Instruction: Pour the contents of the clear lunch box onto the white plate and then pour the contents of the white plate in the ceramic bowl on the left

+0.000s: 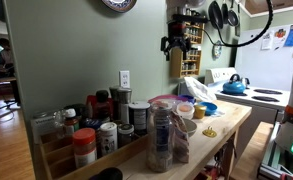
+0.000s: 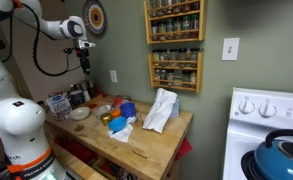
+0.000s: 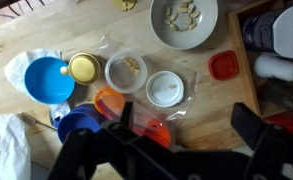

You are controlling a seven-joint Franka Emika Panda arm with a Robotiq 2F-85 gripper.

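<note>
Since the clear lunch box (image 3: 126, 71) sat untouched on the counter (image 3: 26, 30), near the middle of the wrist view with a few pale bits inside it, I judged the first pour not yet begun. The white plate (image 3: 166, 90) lay just beside the box at its 4 o'clock and held one small pale piece. The ceramic bowl (image 3: 184, 20) stood at the box's 1 o'clock, near the top edge of the view, with light-coloured pieces in it.

Outward from these:
- A yellow lid (image 3: 83, 68) lay at the box's 9 o'clock, with a blue funnel-shaped piece (image 3: 48, 78) beyond it.
- A blue bowl (image 3: 78, 125) sat at 7 o'clock.
- Orange ware (image 3: 114, 102) sat at 6 o'clock.
- A red lid (image 3: 223, 66) lay at 3 o'clock, past the plate.

The claw (image 1: 174, 44) hung high above the counter in both exterior views. Its jaws were spread wide with nothing between them, well apart from every object.

Step in hand, by my reading, was the approach to the box. The next move called for:
- a descent over the box with the jaws set across its wall;
- a gentle close, as thin plastic may flex or slip;
- a lift and short carry towards 4 o'clock;
- a slow tilt over the plate.

The plate was small, so spill over its rim was the main risk. The box was open, with no lid on it.
</note>
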